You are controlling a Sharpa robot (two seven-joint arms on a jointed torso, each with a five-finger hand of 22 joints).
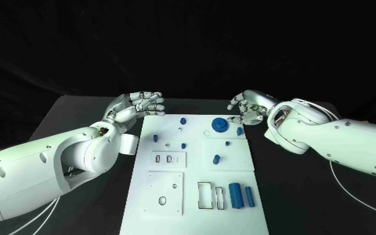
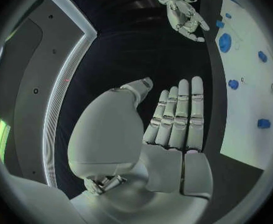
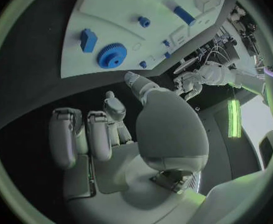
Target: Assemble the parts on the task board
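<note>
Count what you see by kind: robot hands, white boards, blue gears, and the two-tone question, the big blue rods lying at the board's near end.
hands: 2, the left hand and the right hand
white board: 1
blue gear: 1
big blue rods: 2
Total: 6

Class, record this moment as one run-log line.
left robot hand: open, empty | right robot hand: fingers curled, empty | gear: on task board

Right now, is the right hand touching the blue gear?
Apart. In the right wrist view, a strip of the task board separates the right hand from the blue gear.
</note>
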